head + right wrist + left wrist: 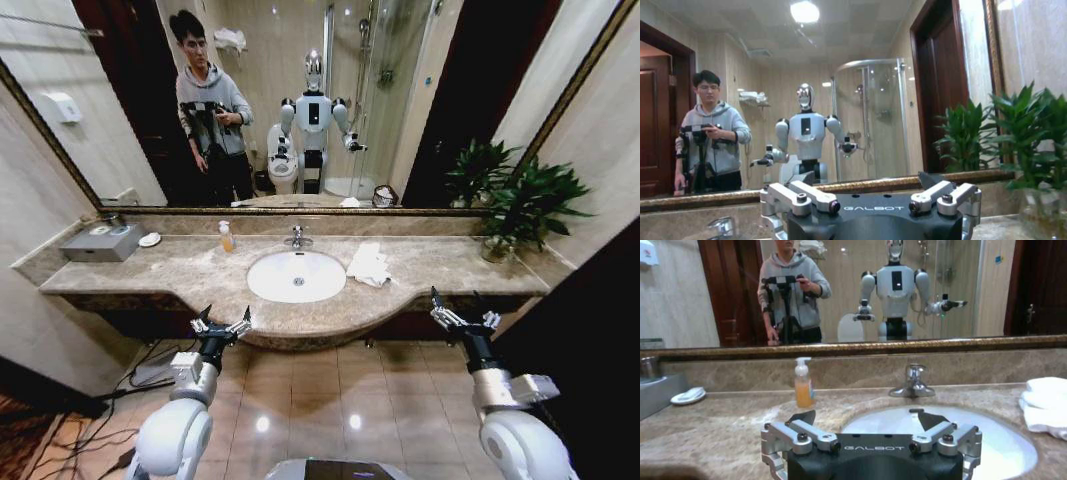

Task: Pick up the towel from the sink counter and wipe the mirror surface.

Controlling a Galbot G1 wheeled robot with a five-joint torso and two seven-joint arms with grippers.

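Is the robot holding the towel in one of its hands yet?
No, the white towel lies on the sink counter right of the basin, while the left hand and right hand hang open before the counter.

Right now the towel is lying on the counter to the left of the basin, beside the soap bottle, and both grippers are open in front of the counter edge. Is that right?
Not quite. The towel lies on the sink counter to the right of the basin, as the head view shows; the soap bottle stands on the other side. The left gripper and right gripper are indeed open in front of the counter edge.
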